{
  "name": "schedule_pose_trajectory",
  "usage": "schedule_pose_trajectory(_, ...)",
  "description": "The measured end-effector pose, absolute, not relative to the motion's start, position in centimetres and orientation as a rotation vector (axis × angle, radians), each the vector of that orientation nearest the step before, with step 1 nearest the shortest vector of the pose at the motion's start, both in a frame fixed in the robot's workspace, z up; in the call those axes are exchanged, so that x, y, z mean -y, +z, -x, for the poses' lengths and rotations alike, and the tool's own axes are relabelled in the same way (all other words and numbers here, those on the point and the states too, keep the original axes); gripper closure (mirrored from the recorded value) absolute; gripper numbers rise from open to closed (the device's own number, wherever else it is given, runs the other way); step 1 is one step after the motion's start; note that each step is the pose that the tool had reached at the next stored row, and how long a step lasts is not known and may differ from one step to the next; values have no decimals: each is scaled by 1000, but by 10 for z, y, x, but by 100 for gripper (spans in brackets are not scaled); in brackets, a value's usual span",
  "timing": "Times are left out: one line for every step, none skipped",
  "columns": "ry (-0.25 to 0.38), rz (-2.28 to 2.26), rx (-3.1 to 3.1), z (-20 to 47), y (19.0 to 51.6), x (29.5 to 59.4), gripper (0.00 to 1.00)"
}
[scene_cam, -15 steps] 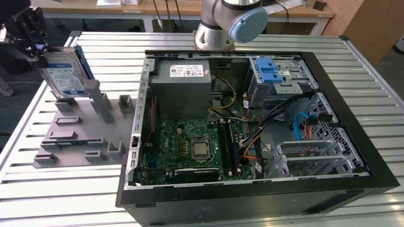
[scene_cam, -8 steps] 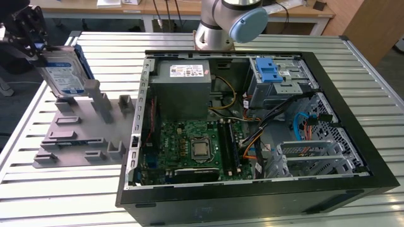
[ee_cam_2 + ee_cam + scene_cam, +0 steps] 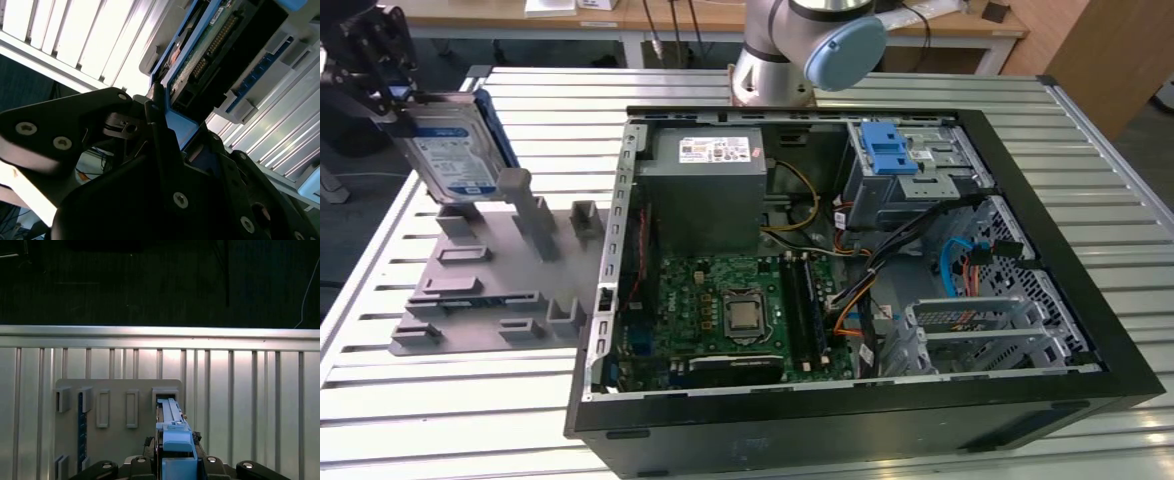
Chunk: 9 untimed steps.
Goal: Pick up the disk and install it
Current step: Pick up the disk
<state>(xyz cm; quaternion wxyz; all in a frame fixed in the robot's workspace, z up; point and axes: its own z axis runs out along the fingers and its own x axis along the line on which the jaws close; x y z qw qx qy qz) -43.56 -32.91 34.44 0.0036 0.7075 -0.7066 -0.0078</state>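
The gripper (image 3: 394, 100) sits in the far corner at the exterior view's left. Its upper part is cut off by the picture edge. It is dark there, so its fingers are hard to make out. Its jaws are closed tight on the upper end of the disk (image 3: 454, 150). The disk hangs upright with its white-and-blue label facing out. Its low end is over the grey holder (image 3: 480, 290), close to a tall post. I cannot tell if it touches the holder.

In the first wrist view the disk (image 3: 172, 432) is seen from its thin edge, as a blue strip. The gripper (image 3: 175, 470) is cut off there, with black parts on both sides of the strip. The holder (image 3: 117, 390) lies beyond it, with its slots in a row.

The second wrist view shows the other side of the disk (image 3: 210, 40), with a green board on it. The black gripper (image 3: 167, 125) pinches the blue frame. Much of this view is dark.

The exterior view also shows an open computer case (image 3: 854, 425) just beside the holder, on a metal table (image 3: 454, 420) with long slats. The arm (image 3: 781, 50) stands behind the case. Wires hide some parts inside the case.
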Motion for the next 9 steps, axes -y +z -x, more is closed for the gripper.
schedule_pose_trajectory(-25, -2218, 2215, 436, 346, 329, 64)
schedule_pose_trajectory(-25, -2218, 2215, 436, 347, 329, 64)
schedule_pose_trajectory(-25, -2218, 2215, 436, 348, 329, 64)
schedule_pose_trajectory(-25, -2218, 2215, 436, 349, 329, 64)
schedule_pose_trajectory(-25, -2218, 2215, 436, 350, 329, 64)
schedule_pose_trajectory(-25, -2218, 2215, 436, 351, 329, 64)
schedule_pose_trajectory(-25, -2218, 2215, 436, 352, 329, 64)
schedule_pose_trajectory(-25, -2218, 2215, 436, 353, 329, 64)
schedule_pose_trajectory(-25, -2218, 2215, 436, 354, 329, 64)
